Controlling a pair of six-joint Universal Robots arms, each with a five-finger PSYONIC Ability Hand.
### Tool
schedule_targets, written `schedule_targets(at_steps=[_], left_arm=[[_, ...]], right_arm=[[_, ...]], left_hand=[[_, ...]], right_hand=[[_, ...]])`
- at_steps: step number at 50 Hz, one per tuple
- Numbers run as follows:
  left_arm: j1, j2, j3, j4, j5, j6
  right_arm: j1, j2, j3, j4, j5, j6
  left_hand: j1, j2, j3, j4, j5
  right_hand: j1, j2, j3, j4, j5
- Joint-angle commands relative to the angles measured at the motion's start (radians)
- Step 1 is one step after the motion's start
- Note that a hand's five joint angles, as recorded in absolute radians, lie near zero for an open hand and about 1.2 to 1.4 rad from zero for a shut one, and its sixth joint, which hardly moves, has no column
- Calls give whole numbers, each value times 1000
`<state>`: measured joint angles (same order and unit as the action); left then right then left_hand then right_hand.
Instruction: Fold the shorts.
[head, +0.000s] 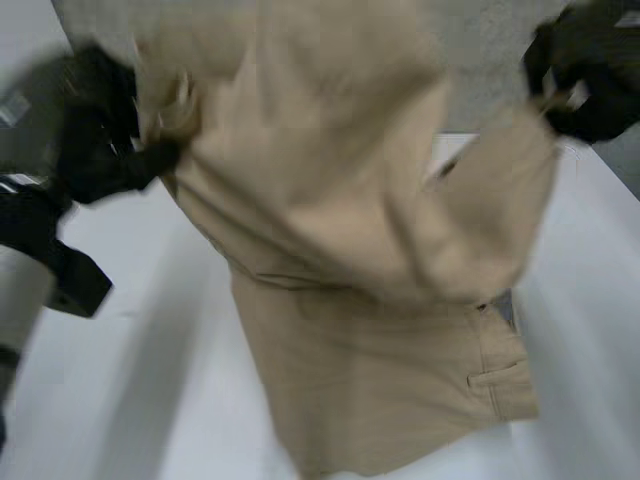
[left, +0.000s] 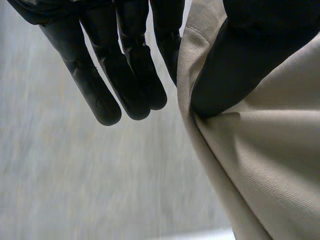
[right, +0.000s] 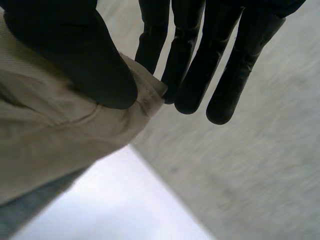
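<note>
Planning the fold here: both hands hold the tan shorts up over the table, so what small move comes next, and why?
Probably lower both hands together and spread the shorts flat on the table. The left hand and right hand each pinch an upper edge, and the cloth hangs bunched between them, too rumpled to fold.

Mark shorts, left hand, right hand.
shorts (head: 380, 250), head view, middle of the cloth.
left hand (left: 240, 65), left wrist view, thumb pressed on the cloth.
right hand (right: 75, 55), right wrist view, thumb on the cloth edge.
</note>
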<state>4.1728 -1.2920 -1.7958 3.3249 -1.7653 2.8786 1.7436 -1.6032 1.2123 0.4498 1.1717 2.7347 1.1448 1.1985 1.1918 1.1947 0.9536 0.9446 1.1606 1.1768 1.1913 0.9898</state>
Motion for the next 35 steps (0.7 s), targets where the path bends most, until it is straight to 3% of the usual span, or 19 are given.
schedule_targets(at_steps=[1, 3, 4, 6, 7, 12, 14, 18, 19, 23, 24, 25, 26, 31, 35], left_arm=[[73, -335, -47, 8, 44, -119], [79, -400, -31, 10, 46, -125], [82, -432, -19, 10, 46, -128], [92, -491, 4, 11, 44, -134], [98, -521, 18, 11, 46, -134], [133, -754, 166, 47, 35, -137], [138, -773, 190, 50, 33, -137], [191, -834, 302, 74, 12, -142], [199, -839, 317, 90, 0, -145], [224, -874, 368, 189, -86, -194], [233, -894, 381, 218, -117, -211], [236, -905, 389, 228, -128, -216], [236, -917, 397, 234, -135, -217], [233, -931, 401, 193, -137, -197], [221, -874, 385, 124, -126, -174]], right_arm=[[160, 262, 4, -10, 72, -105], [174, 293, 1, -16, 86, -112], [204, 412, -32, -78, 141, -105], [209, 446, -43, -103, 152, -104], [221, 533, -78, -179, 185, -95], [231, 655, -165, -315, 253, -58], [234, 675, -180, -344, 267, -49], [243, 761, -255, -570, 339, -15], [243, 797, -279, -685, 373, -18], [243, 859, -315, -772, 408, -23], [243, 879, -327, -772, 417, -26], [243, 914, -355, -755, 434, -36], [244, 945, -378, -719, 446, -52], [249, 957, -392, -619, 456, -75], [252, 910, -358, -577, 451, -72]], left_hand=[[251, 198, 204, 202, 268], [251, 198, 204, 202, 268], [251, 198, 204, 202, 268], [251, 198, 204, 202, 268], [251, 198, 204, 202, 268], [251, 198, 204, 202, 268], [251, 198, 204, 202, 268], [251, 198, 204, 202, 268], [251, 198, 204, 202, 268], [251, 198, 204, 202, 268], [251, 198, 204, 202, 268], [249, 195, 202, 199, 266], [74, 21, 28, 25, 91], [-701, -755, -748, -751, -684], [-919, -973, -966, -969, -902]], right_hand=[[452, 236, 219, 205, 232], [452, 236, 219, 205, 232], [452, 236, 219, 205, 232], [452, 236, 219, 205, 232], [452, 236, 219, 205, 232], [452, 236, 219, 205, 232], [452, 236, 219, 205, 232], [452, 236, 219, 205, 232], [452, 236, 219, 205, 232], [452, 236, 219, 205, 232], [290, 74, 58, 43, 70], [-412, -628, -644, -659, -632], [-770, -986, -1002, -1017, -990], [-770, -986, -1002, -1017, -990], [-770, -986, -1002, -1017, -990]])
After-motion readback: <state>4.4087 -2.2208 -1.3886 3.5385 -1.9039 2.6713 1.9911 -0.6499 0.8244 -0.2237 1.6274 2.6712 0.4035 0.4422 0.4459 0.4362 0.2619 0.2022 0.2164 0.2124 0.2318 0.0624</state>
